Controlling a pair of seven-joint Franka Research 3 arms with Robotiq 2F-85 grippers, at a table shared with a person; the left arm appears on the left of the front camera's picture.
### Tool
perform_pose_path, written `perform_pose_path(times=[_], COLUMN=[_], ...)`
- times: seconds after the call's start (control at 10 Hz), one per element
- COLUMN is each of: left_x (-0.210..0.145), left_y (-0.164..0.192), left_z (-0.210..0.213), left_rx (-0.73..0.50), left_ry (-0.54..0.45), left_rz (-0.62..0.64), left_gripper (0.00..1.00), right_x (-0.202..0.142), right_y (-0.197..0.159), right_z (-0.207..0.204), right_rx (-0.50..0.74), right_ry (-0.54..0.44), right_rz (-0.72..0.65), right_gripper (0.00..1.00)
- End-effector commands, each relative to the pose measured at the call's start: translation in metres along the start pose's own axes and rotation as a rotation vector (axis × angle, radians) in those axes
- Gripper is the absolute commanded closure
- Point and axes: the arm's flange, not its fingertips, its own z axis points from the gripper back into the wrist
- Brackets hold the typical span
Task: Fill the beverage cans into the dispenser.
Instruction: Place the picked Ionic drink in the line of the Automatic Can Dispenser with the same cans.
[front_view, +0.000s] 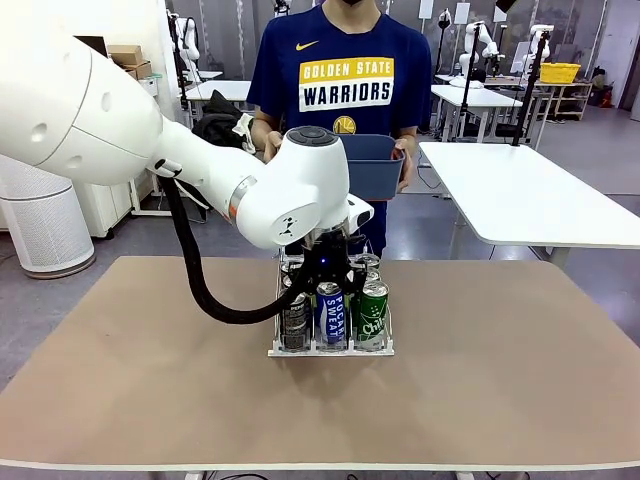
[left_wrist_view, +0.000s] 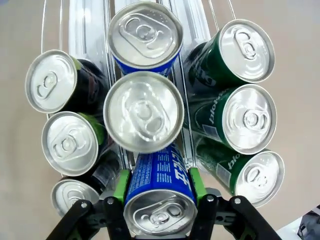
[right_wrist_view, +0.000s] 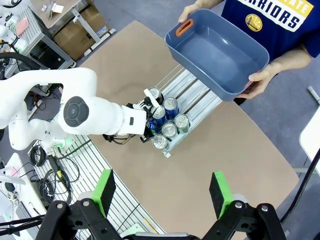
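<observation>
Green-padded left tool (left_wrist_view: 159, 200) clamps a blue Pocari Sweat can (left_wrist_view: 159, 192) in the dispenser (front_view: 330, 349) middle lane. Black cans (left_wrist_view: 67, 142) left, green cans (left_wrist_view: 240, 117) right; filling looks nearly done. Right tool (right_wrist_view: 162, 192) gapes empty above. Behind the dispenser, a person's hands hold an empty blue tub (right_wrist_view: 220, 50).

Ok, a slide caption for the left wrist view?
Left end effector grips a blue Pocari Sweat can in the dispenser's middle lane, among black and green cans.

"GOLDEN STATE WARRIORS" across the far person's shirt (front_view: 346, 82); "POCARI SWEAT" down the blue can (front_view: 331, 318) at the near middle; green can (front_view: 373, 318) lettering possibly "Chill", too small.
</observation>
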Motion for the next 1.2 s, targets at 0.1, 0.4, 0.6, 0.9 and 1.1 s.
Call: perform_pose_path(times=[0.1, 0.4, 0.6, 0.9, 1.1], left_x=[0.010, 0.009, 0.003, 0.003, 0.002], left_y=[0.003, 0.003, 0.000, 0.000, -0.002], left_z=[-0.004, -0.002, -0.004, 0.006, 0.026], left_rx=[-0.005, 0.015, 0.002, 0.010, 0.016], left_ry=[0.066, 0.100, 0.066, 0.054, 0.039], left_rz=[0.008, -0.016, 0.020, 0.012, 0.033], left_gripper=[0.43, 0.43, 0.43, 0.24, 0.20], right_x=[-0.001, -0.001, -0.001, -0.001, -0.001], right_y=[0.000, 0.000, 0.000, 0.000, 0.000], right_z=[0.000, 0.000, 0.000, 0.000, 0.000], right_rx=[0.010, 0.010, 0.010, 0.010, 0.010], right_ry=[0.000, 0.000, 0.000, 0.000, 0.000], right_rz=[-0.005, -0.005, -0.005, -0.005, -0.005], right_gripper=[0.00, 0.00, 0.00, 0.00, 0.00])
